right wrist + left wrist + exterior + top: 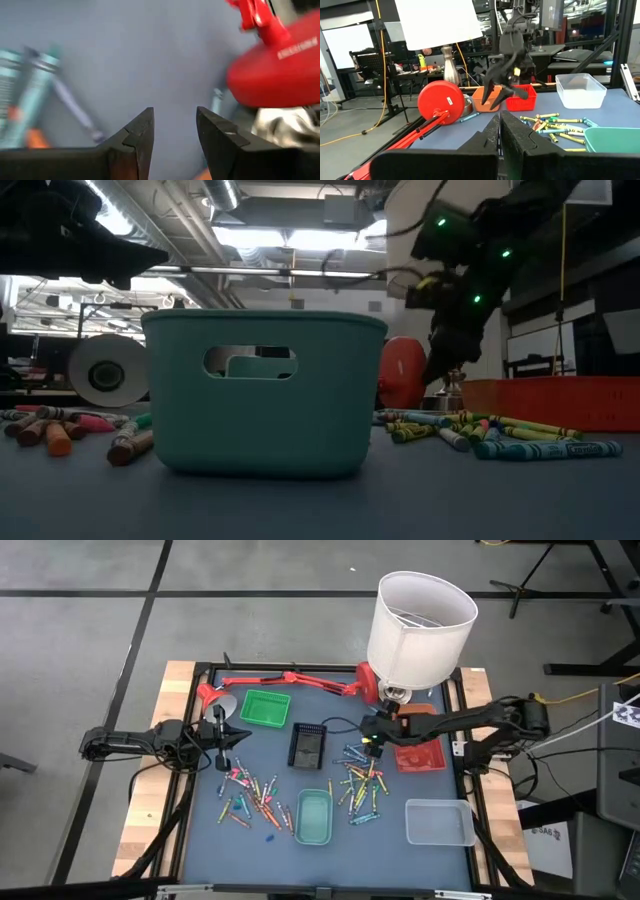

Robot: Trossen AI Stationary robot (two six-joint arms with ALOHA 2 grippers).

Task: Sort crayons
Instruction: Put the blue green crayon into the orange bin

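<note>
Crayons lie loose on the blue mat in two heaps, a left heap (250, 795) and a right heap (362, 785), on either side of a teal tray (313, 817). My right gripper (370, 745) hangs open above the mat at the right heap's far end, pointing slantwise down with nothing between its fingers (175, 130). Blurred crayons (30, 95) show beyond it. My left gripper (238, 736) waits shut and level at the table's left side, its fingers together (499, 132).
A red desk lamp's base (372, 685) stands just behind my right gripper, its arm (290, 678) reaching left along the far edge away from a white shade (420, 625). A green tray (265, 707), black tray (308, 745), red tray (420, 755) and clear tray (440, 822) stand around.
</note>
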